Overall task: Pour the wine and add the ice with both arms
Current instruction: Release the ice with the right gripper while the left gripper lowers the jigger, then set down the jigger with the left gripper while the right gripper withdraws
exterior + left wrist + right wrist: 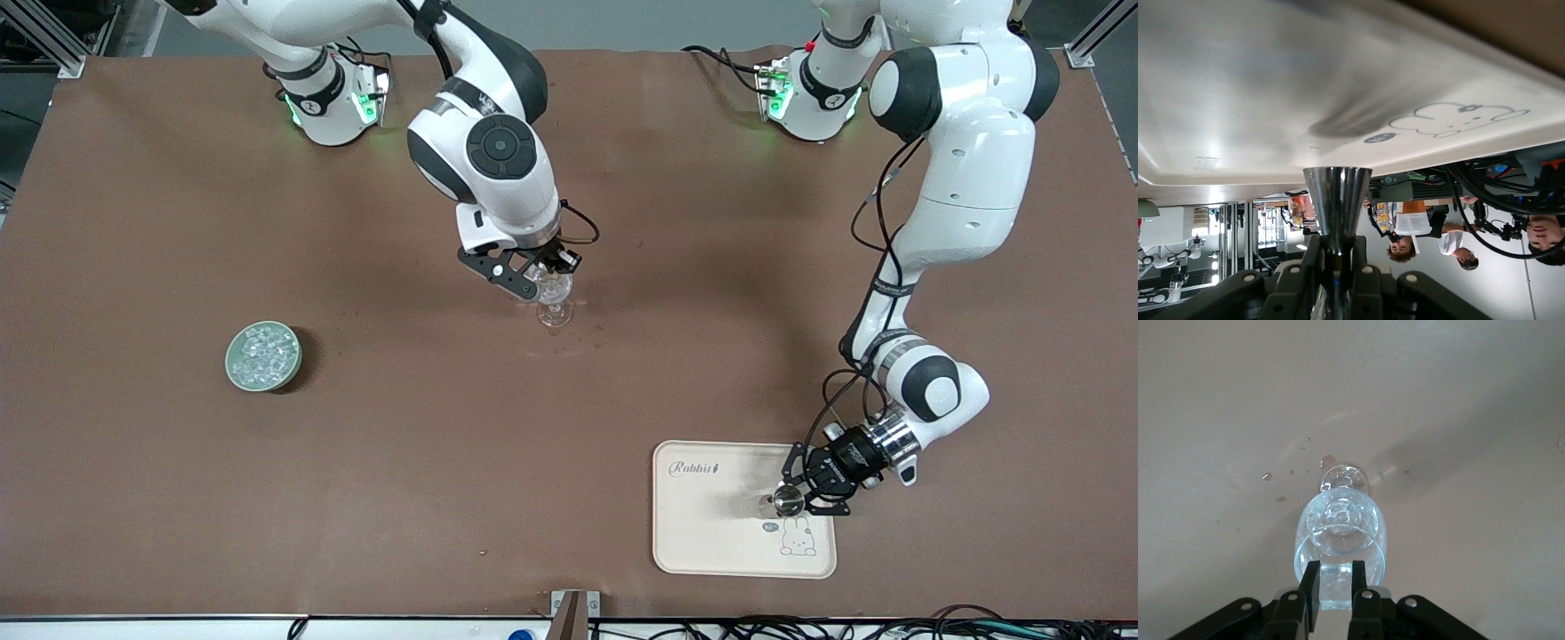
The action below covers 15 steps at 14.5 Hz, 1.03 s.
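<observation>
Front view, ice (263,355) in bowl (236,376), well apart from right claw (544,277)

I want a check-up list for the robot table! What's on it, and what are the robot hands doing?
Surface: brown table, small wet spots near the wine glass.
Job's things: wine glass mid-table; ice in green bowl, toward the right arm's end; shiny metal cup over the rabbit tray.
Clutter: nothing seen.
Grippers: right tool shut on an ice cube above the wine glass; left tool shut on the metal cup.
Cables: black loops on both arms; more at the table's near edge.
Surroundings: people and lab gear in the left wrist view.
</observation>
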Each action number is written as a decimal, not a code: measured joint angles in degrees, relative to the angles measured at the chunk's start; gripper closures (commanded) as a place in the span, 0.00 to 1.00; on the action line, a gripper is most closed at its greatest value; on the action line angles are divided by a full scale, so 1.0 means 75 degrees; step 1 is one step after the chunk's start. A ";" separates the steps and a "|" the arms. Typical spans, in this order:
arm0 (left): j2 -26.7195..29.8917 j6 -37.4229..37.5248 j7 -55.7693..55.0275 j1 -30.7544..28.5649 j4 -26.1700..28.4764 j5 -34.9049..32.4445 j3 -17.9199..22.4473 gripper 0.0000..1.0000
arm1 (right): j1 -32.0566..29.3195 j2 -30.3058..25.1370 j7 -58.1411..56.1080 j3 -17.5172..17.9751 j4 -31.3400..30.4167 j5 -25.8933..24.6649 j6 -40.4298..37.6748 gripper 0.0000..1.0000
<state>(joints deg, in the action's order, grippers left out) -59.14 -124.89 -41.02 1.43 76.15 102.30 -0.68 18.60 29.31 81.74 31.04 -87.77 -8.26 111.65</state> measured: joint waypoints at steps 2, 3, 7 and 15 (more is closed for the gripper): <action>-0.0001 0.0158 0.0076 -0.0049 0.0107 0.0034 0.0000 0.86 | -0.0001 0.0002 0.0000 -0.0007 0.0000 0.0000 0.0000 0.86; -0.0001 0.0257 0.0124 -0.0072 0.0172 0.0037 -0.0001 0.73 | -0.0001 0.0003 0.0000 -0.0008 0.0000 -0.0001 0.0000 0.80; -0.0001 0.0779 0.0317 -0.0233 0.0307 0.0044 0.0001 0.00 | -0.0006 0.0003 0.0000 -0.0009 0.0003 -0.0001 0.0005 0.67; 0.0436 0.2465 0.0793 -0.0540 0.1007 -0.0054 0.0681 0.00 | -0.0019 0.0003 0.0002 -0.0011 0.0036 -0.0002 0.0016 0.00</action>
<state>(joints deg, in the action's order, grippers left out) -55.87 -106.40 -35.07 -2.61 83.70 101.90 4.43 18.46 29.33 81.76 30.95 -87.50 -8.27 111.77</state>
